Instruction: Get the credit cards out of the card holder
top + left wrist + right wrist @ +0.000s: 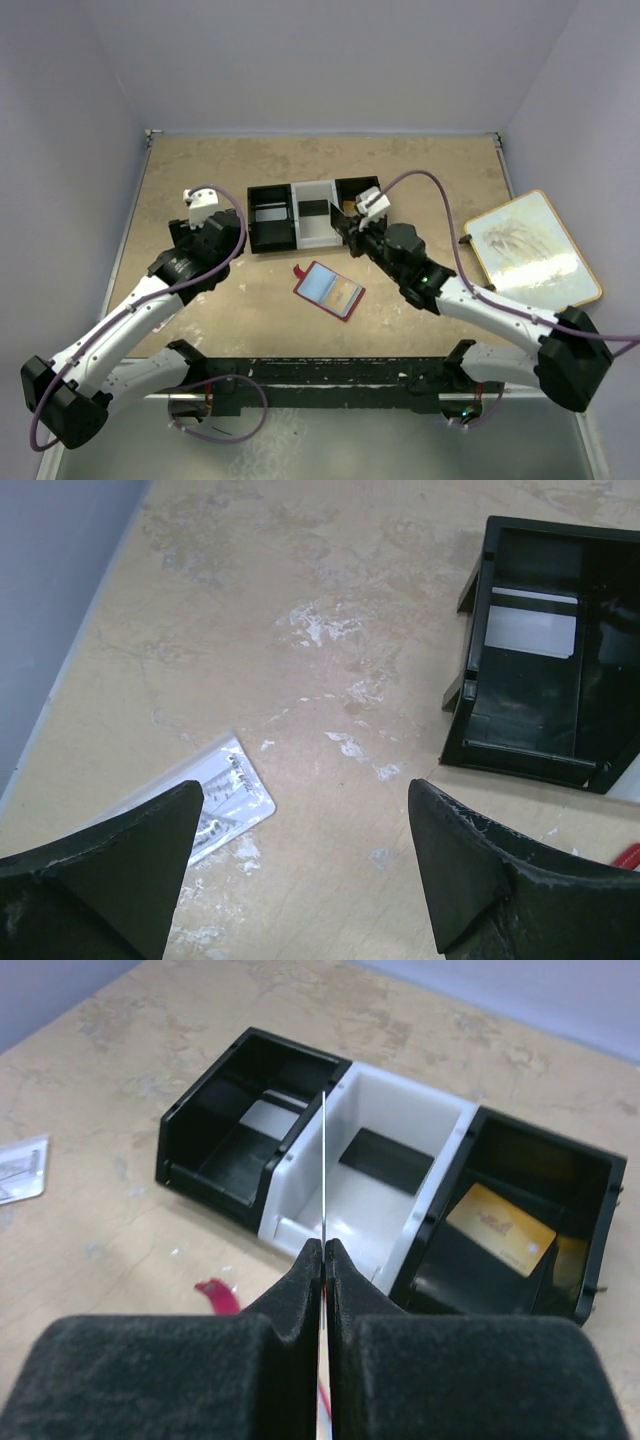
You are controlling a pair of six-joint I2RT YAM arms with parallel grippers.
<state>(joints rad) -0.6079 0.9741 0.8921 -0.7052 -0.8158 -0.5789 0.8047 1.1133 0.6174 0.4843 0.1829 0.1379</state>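
Right end effector (326, 1252): clenched on one credit card (325, 1160), held edge-on over the tray (400, 1108). Left end effector (305, 792): released, above the surface (300, 580). Card holder (329, 290): lying open on the surface.

The left arm (150, 300) stretches far and left, the left gripper (305, 790) spread wide. The right arm (480, 305) reaches far toward centre, the right gripper (325, 1250) pinching a credit card (325, 1160) edge-on.
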